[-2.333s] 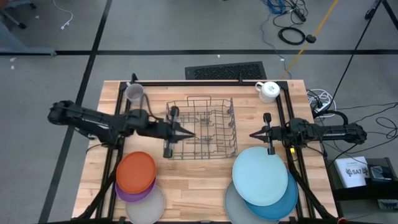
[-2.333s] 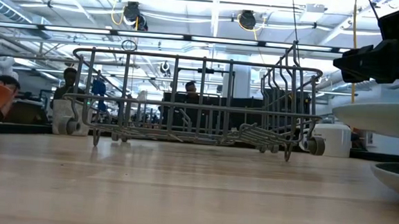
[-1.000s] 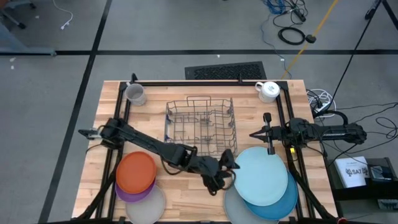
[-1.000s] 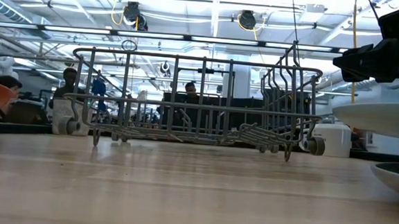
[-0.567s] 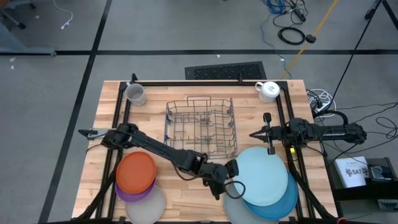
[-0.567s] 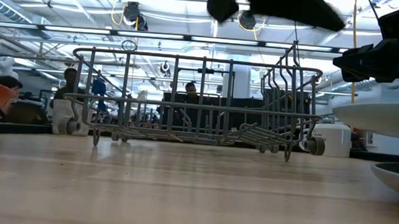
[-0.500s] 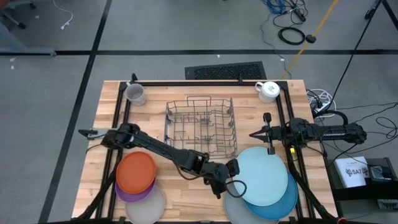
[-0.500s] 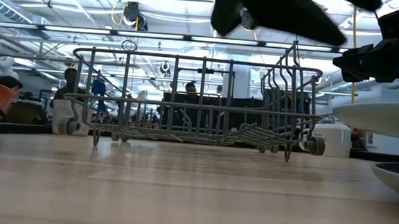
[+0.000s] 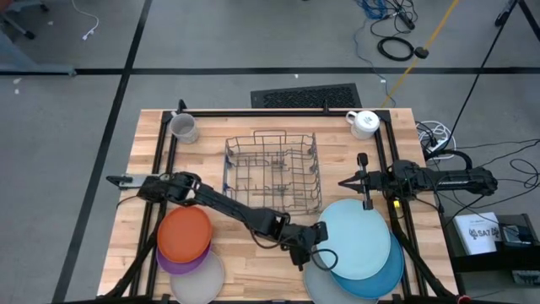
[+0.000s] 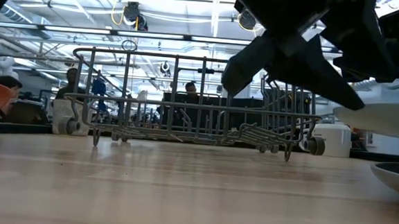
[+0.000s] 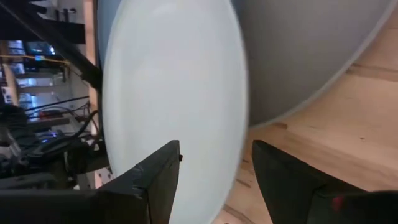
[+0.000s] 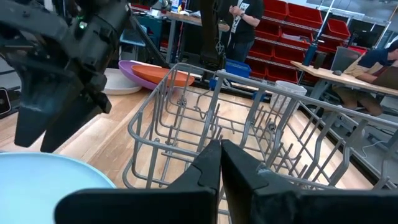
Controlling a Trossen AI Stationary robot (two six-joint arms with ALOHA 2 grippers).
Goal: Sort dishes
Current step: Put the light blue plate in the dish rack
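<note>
Six plates [image 9: 356, 238], two mugs [image 9: 183, 127]

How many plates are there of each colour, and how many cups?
Orange plate: 1
Purple plate: 1
Whitish-grey plates: 2
Light blue plate: 1
Darker blue plate: 1
Cups, grey mug and white mug: 2
Total: 6 plates and 2 cups, 8 things.

**Bright, even overhead light; blur close to the lenses**

Ceiling strip lights glare in the low view. The left end effector [image 10: 293, 59] looms there as a soft dark silhouette. The light blue plate [image 11: 174, 93] washes out, unfocused, in the left wrist view.
</note>
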